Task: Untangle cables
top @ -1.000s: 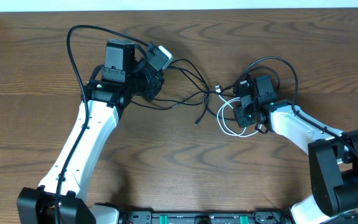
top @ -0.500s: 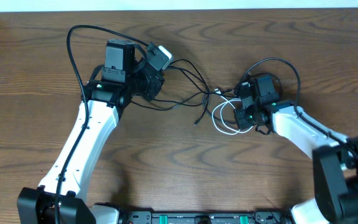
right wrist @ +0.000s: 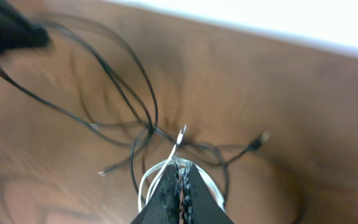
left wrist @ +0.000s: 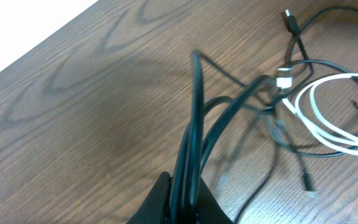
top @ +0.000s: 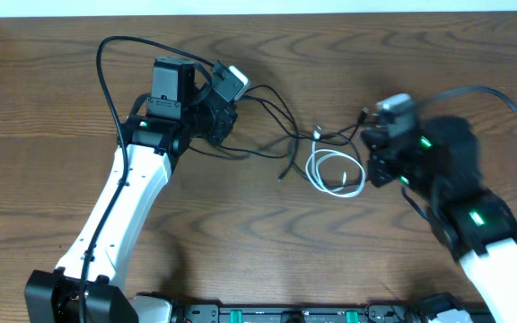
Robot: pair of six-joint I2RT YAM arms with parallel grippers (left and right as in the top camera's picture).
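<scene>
A tangle of thin black cables lies at the table's middle, with a white cable coiled just right of it. My left gripper is shut on a bundle of the black cables, which run from its jaws toward the white cable. Blurred in the overhead view, my right gripper sits at the coil's right edge. In its wrist view the right gripper is shut on nothing, high above the white cable, a short white end showing past the tips. More black cables spread beyond.
The wooden table ends at a white strip along the back. Thick black arm cables loop behind the left arm and over the right arm. A loose black plug end lies far right in the left wrist view.
The right gripper has closed, and its arm has swung right and risen toward the camera, leaving the white coil on the table. The left arm has not moved.
</scene>
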